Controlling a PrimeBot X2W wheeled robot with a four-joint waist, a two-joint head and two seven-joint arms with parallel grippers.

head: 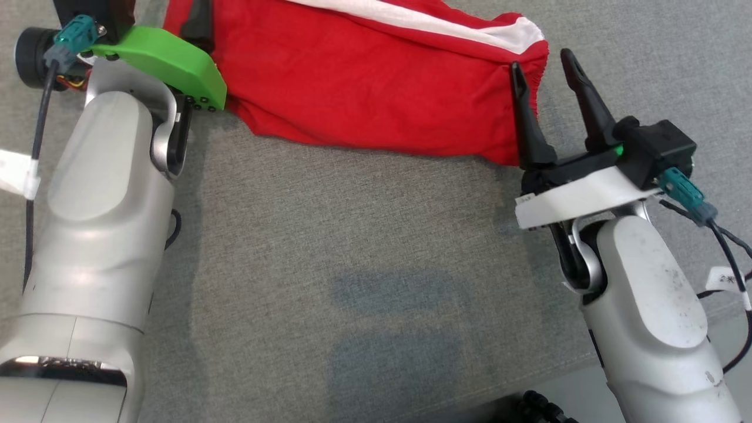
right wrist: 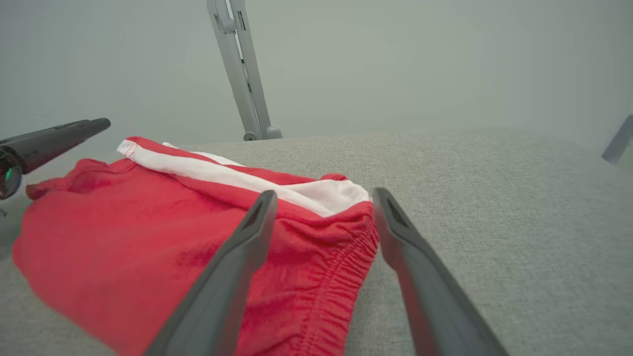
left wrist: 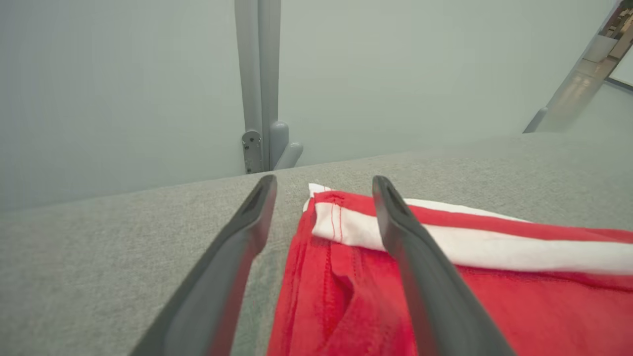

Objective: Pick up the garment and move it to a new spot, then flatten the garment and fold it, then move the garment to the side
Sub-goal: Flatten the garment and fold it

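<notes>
Nearest at the left, the pale left forearm (head: 100, 194) reaches up to a green wrist mount (head: 170, 61) beside the left end of the garment (head: 364, 88). Past it the left jaws stand wide and hold nothing: in the left wrist view one finger (left wrist: 232, 257) is over the bare grey worktop (head: 352, 247), the other over the cloth's stitched end. The garment is a pair of red shorts with a white side stripe (head: 435, 23), lying toward the far side of the worktop, loosely doubled over and rumpled rather than flat. Its gathered elastic band (right wrist: 341, 277) forms the right end. There the right jaws, also wide and empty, straddle that corner, one finger (right wrist: 237, 267) over red cloth, the other over bare worktop. Behind them the right forearm (head: 652, 294) rises from the near right corner.
</notes>
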